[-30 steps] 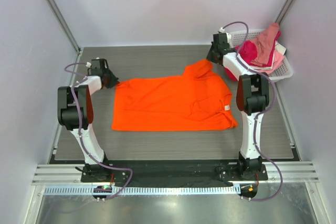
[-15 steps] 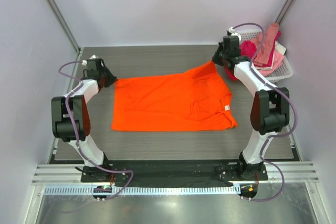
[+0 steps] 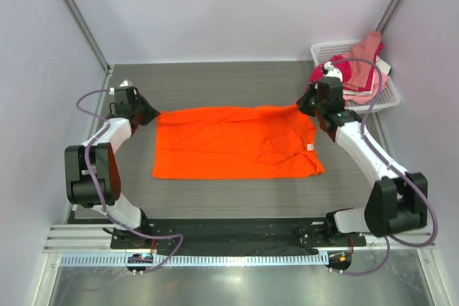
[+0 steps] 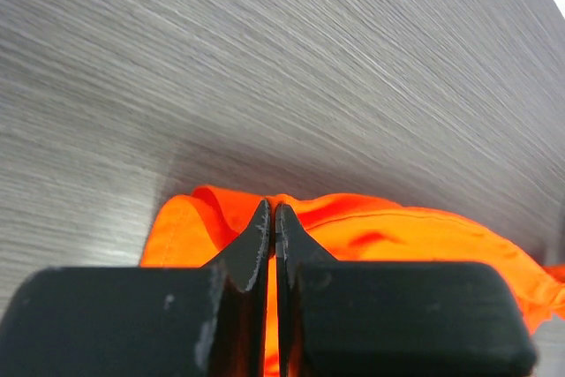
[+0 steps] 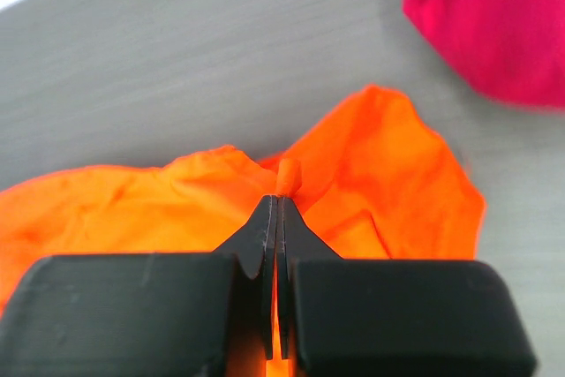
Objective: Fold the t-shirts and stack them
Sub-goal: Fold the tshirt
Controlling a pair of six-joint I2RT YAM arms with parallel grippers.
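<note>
A bright orange t-shirt [image 3: 233, 145] lies spread across the middle of the grey table. My left gripper [image 3: 152, 112] is shut on its far left corner; in the left wrist view orange cloth [image 4: 388, 231] is pinched between the closed jaws of that gripper [image 4: 274, 211]. My right gripper [image 3: 304, 106] is shut on the far right corner, and the right wrist view shows a nub of orange cloth [image 5: 288, 174] sticking out past that gripper's [image 5: 277, 202] tips. More t-shirts, magenta and pink [image 3: 362, 66], are heaped in the basket.
A white lattice basket [image 3: 387, 94] stands at the back right corner, close behind my right wrist. A magenta shirt [image 5: 494, 24] hangs over its side, near the right gripper. White walls enclose the table on three sides.
The right gripper has drawn outward and slightly toward the near side with the shirt's far right corner, pulling its back edge straight. The raised right corner has been lifted higher.
</note>
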